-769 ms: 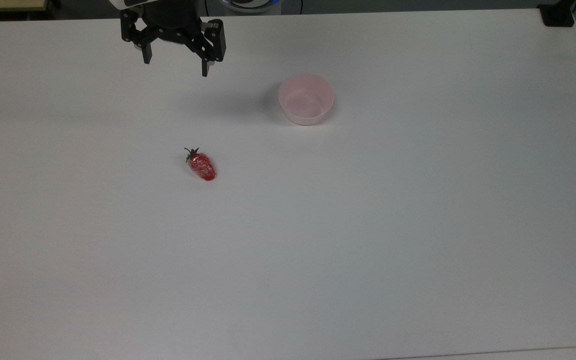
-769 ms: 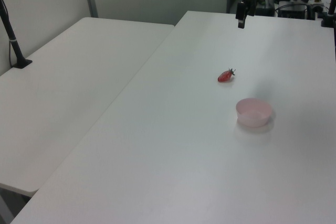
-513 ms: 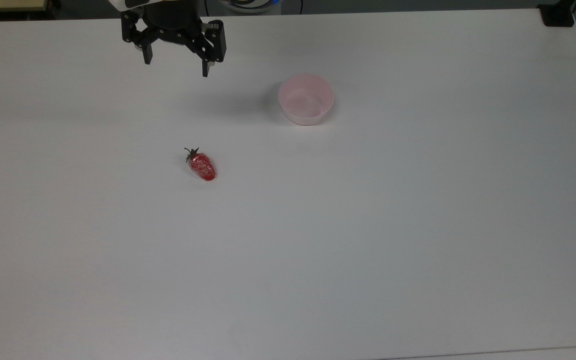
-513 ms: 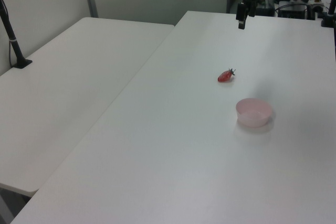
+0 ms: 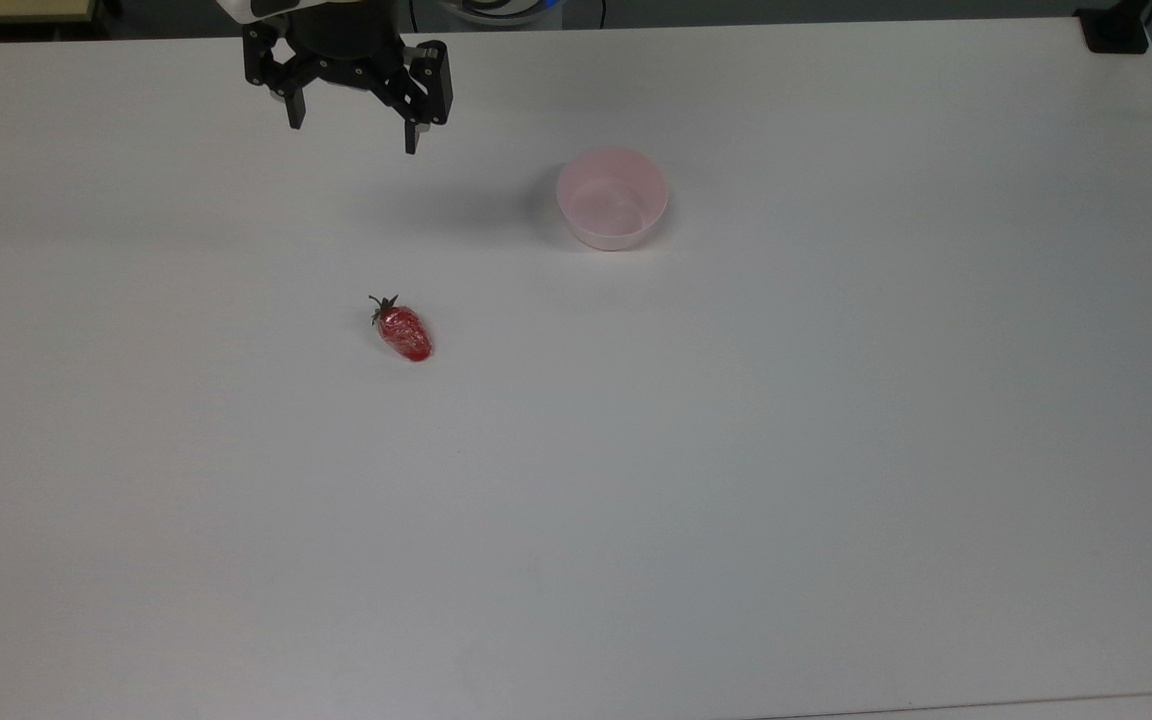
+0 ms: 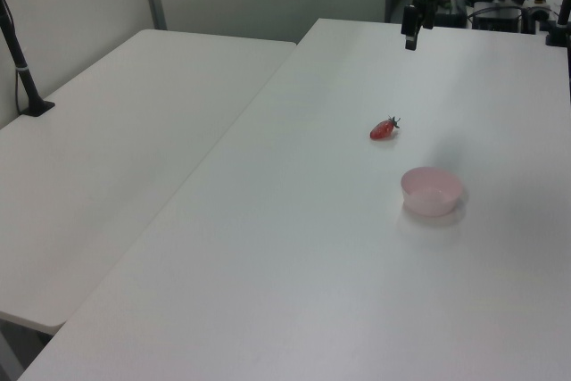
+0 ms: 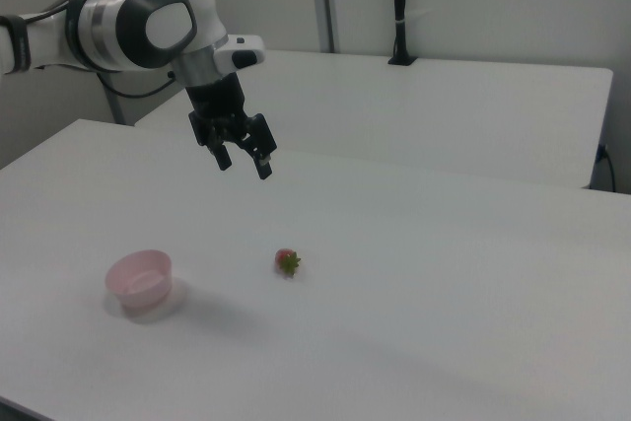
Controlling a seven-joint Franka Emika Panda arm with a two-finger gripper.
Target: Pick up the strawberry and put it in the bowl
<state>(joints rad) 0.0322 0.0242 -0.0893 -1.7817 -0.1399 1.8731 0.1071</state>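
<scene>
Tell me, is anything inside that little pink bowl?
Nothing: the bowl looks empty, its bare bottom showing in the top view. The strawberry lies apart on the table.

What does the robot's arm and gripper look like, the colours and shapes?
The arm is made of rounded glossy white shells with dark grey bands and caps at the joints. A dark cable trails along it near the right view's left edge. The gripper is black and angular, with linkage-like struts ending in two slim black fingers.
</scene>
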